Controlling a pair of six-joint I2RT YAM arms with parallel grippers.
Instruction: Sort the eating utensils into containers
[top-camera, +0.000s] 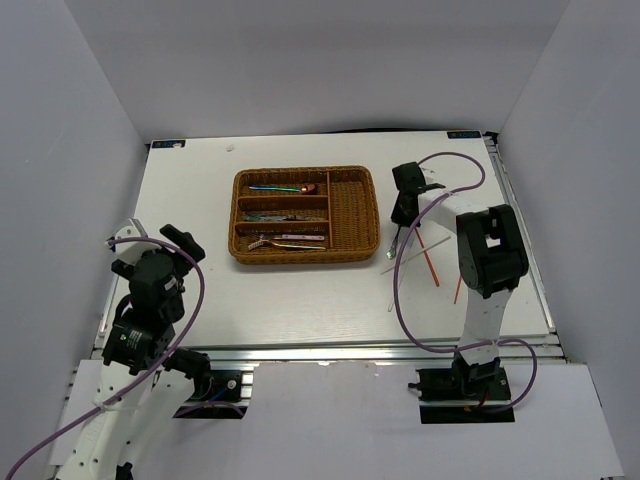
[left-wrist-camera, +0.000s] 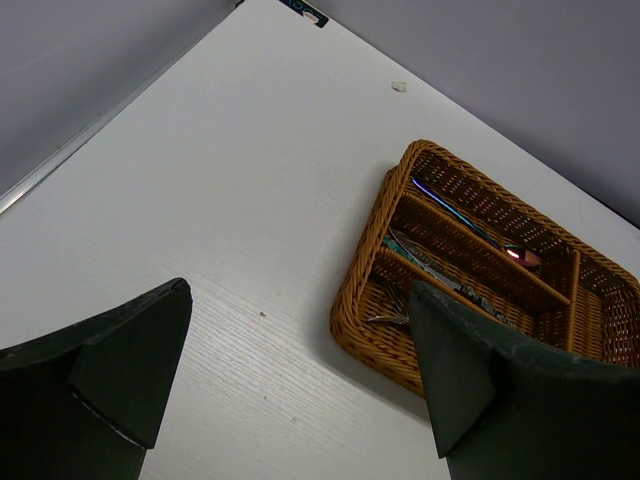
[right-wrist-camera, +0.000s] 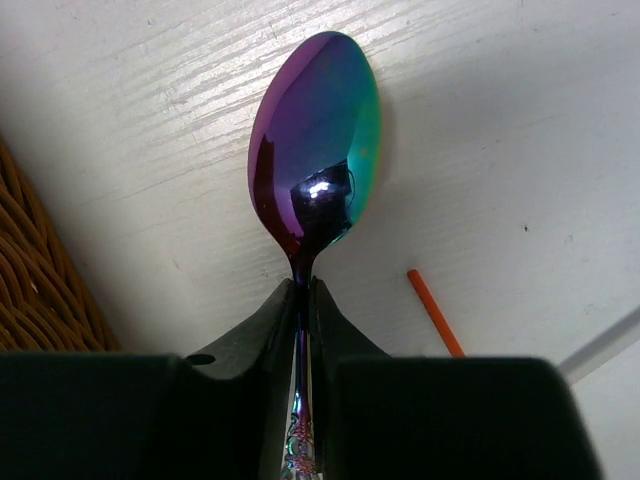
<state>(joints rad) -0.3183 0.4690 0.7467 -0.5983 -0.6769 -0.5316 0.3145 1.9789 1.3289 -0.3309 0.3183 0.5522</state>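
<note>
The brown wicker tray (top-camera: 305, 256) lies at the table's middle back. Its top slot holds a red-bowled spoon (top-camera: 308, 188); the middle slot holds knives (top-camera: 270, 213) and the front slot a fork (top-camera: 285, 242). My right gripper (top-camera: 402, 212) hovers just right of the tray, shut on the neck of an iridescent purple-green spoon (right-wrist-camera: 315, 140) lying on the table. Orange chopsticks (top-camera: 429, 258) and white chopsticks (top-camera: 412, 232) lie on the table beside it. My left gripper (top-camera: 176, 243) is open and empty at the table's left side, apart from the tray.
In the right wrist view the tray's wall (right-wrist-camera: 35, 290) is at the left and an orange chopstick (right-wrist-camera: 433, 310) lies right of my gripper (right-wrist-camera: 305, 285). In the left wrist view the tray (left-wrist-camera: 350, 300) lies ahead to the right of my gripper (left-wrist-camera: 298, 300). White walls enclose the table.
</note>
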